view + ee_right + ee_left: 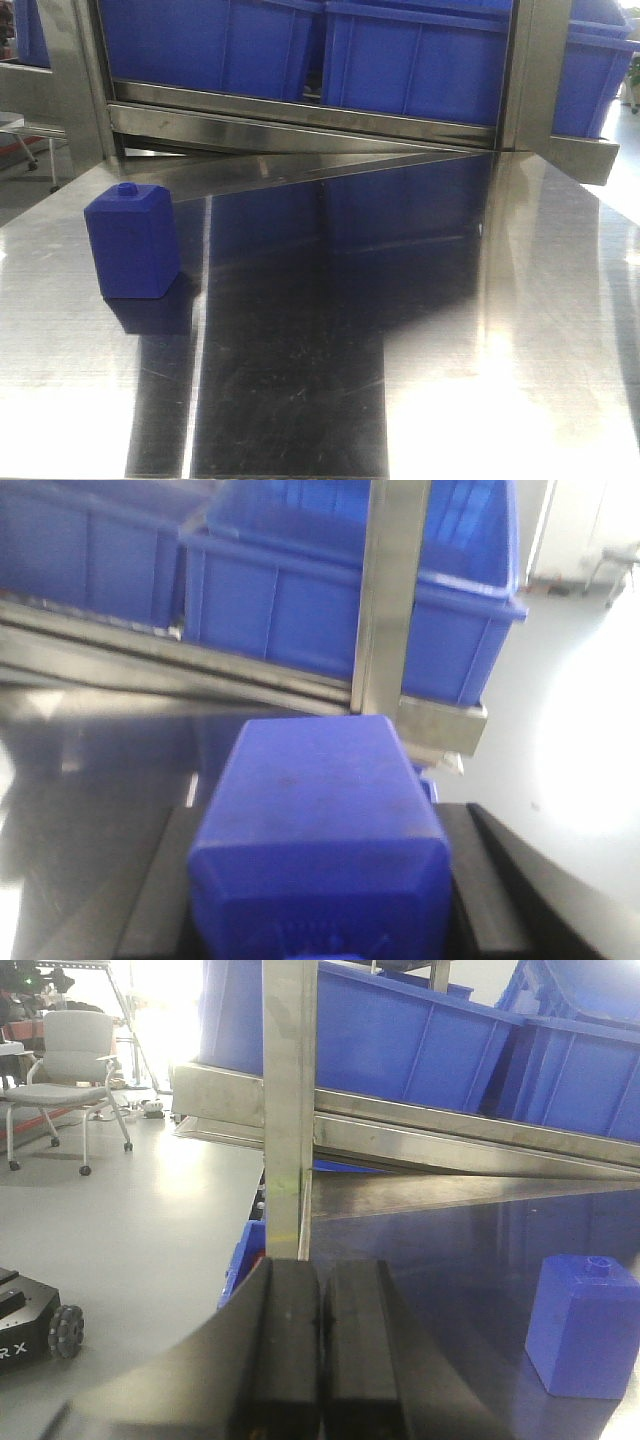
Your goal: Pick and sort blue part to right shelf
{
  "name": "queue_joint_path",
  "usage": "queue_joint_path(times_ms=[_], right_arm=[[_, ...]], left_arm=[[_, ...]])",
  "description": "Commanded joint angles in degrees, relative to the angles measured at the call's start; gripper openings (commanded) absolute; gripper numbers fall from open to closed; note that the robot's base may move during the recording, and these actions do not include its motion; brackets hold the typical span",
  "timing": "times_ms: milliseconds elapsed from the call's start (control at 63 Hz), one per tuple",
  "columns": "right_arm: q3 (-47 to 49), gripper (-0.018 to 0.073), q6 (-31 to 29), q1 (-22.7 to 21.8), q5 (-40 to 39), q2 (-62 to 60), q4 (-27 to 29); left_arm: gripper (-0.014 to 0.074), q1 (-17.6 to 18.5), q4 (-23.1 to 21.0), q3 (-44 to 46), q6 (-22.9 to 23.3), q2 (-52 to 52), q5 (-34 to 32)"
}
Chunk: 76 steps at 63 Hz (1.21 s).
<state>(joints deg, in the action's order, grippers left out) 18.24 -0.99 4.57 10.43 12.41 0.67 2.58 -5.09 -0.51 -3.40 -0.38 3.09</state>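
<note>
Polished steel worktop (300, 380), streaked with white glare and dark reflections. Behind it, a steel shelf (300, 115) with a square upright post (290, 1110), carrying blue bins (410, 60) side by side. Off to the left, pale grey floor (150, 1220), a white office chair (70, 1060) on castors, strong light beyond.

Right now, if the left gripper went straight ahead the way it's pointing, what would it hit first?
Most likely the shelf's steel upright post, dead ahead of the shut left gripper; depth is hard to judge. The squat blue block sits off to the right.
</note>
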Motion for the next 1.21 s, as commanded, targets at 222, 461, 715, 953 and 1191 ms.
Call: queue_joint_path(times_ms=[222, 461, 715, 953, 1191], right_arm=[[1.6, 0.0434, -0.5, -0.3, -3.9, -4.5, 0.3], [1.6, 0.0434, -0.5, -0.3, -3.9, -4.5, 0.3], [1.6, 0.0434, -0.5, -0.3, -3.9, -4.5, 0.3], [1.6, 0.0434, -0.5, -0.3, -3.9, -4.5, 0.3], [1.6, 0.0434, -0.5, -0.3, -3.9, -4.5, 0.3]], left_arm=[[0.0125, 0.4, -0.5, -1.3, 0.2, -1.1, -5.3], [0.0125, 0.4, -0.5, -1.3, 0.2, -1.1, -5.3], [0.0125, 0.4, -0.5, -1.3, 0.2, -1.1, -5.3], [0.0125, 0.4, -0.5, -1.3, 0.2, -1.1, -5.3], [0.0125, 0.4, -0.5, -0.1, 3.4, -0.8, -4.8]])
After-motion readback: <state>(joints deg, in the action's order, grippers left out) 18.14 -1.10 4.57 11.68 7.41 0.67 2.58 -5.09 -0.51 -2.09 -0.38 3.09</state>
